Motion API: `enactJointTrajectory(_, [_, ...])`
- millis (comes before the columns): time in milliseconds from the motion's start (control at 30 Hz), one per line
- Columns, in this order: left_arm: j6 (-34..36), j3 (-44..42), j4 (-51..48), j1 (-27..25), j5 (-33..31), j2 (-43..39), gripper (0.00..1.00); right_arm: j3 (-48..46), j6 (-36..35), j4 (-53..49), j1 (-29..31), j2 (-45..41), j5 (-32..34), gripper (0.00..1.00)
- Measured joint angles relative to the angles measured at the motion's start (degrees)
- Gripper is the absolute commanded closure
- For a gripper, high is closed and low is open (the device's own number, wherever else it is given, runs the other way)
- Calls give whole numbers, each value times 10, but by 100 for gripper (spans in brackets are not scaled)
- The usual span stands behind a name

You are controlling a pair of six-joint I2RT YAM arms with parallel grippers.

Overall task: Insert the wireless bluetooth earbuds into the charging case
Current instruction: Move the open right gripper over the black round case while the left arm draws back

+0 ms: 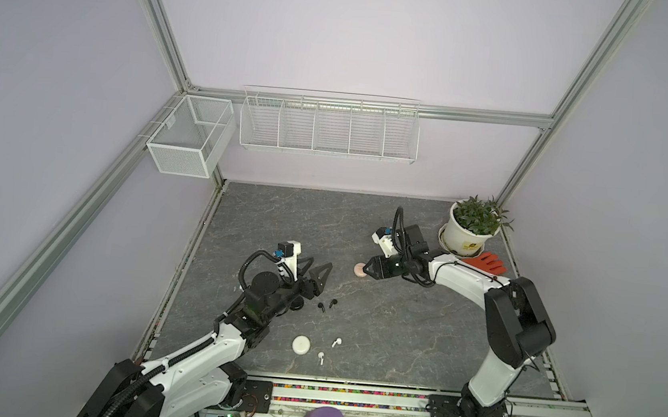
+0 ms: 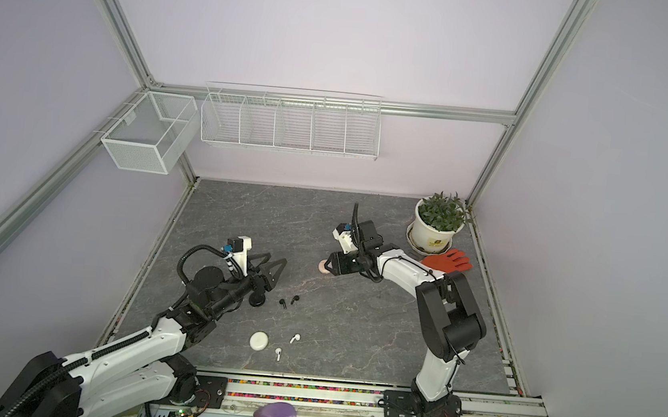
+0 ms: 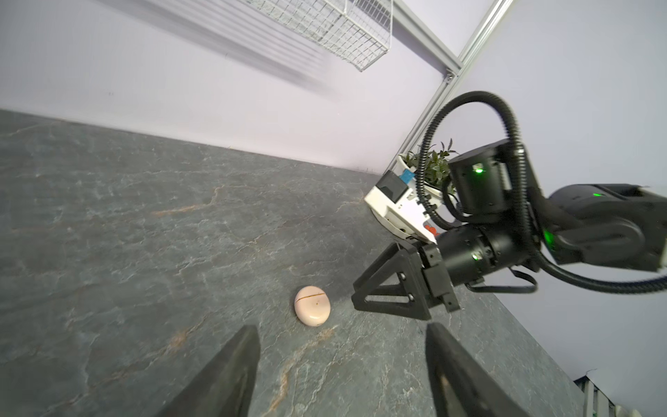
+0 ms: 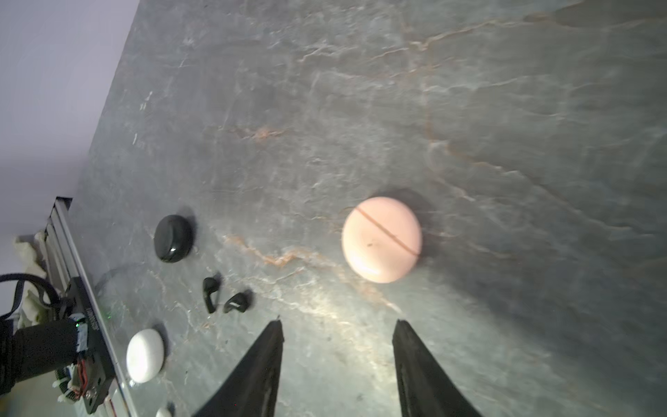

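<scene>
While every round case here sits shut with its contents hidden, four tiny stemmed wireless earbuds lie loose on the grey veined stone-look tabletop (image 1: 396, 328).

The two glossy black earbuds (image 1: 321, 306) (image 2: 294, 299) (image 4: 210, 289) lie left of centre in both top views. They are side by side but apart, just beside the left arm's wrist. The two white earbuds (image 1: 336, 342) (image 2: 278, 353) lie lower in the frame, a little apart, with their stems pointing different ways.

The smooth white oval case (image 1: 301, 345) (image 2: 259, 341) (image 4: 145, 355) rests just left of the white earbuds. The glossy black oval case (image 2: 256, 301) (image 4: 173, 238) sits near the black earbuds, partly under the left arm in the top views. The pale pink round case (image 1: 360, 269) (image 2: 324, 266) (image 3: 312, 306) (image 4: 382, 239) lies near the middle of the frame. A thin seam line crosses its lid, with a small dark speck beside it.

The right gripper (image 1: 366, 269) (image 4: 338, 320) points at the pink case from the right. Its fingers are spread and grasp nothing, and both wrist views show the case lying clear of their tips. The left gripper (image 1: 320, 263) (image 3: 341, 328) hangs above the table with its jaws parted and nothing between them.

At the upper right of the tabletop, a white plastic pot (image 1: 463, 238) holds a leafy green plant. A white wire rack with divided compartments (image 1: 329, 127) and a white mesh bin (image 1: 189, 137) hang on the walls.
</scene>
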Motion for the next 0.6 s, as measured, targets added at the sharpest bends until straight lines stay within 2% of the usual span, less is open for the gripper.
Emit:
enactJointTrajectory(167, [-29,0,-61,1,-35,-18,31,3,7,5,49,31,-1,46])
enactJointTrajectory(367, [-57,0,-134,16,-54,-40,31,9,7,4,52,83,9,46])
enactJointTrajectory(600, [-72,0,-165,31,-58,-55,31,33,-1,5,52,86,24,47])
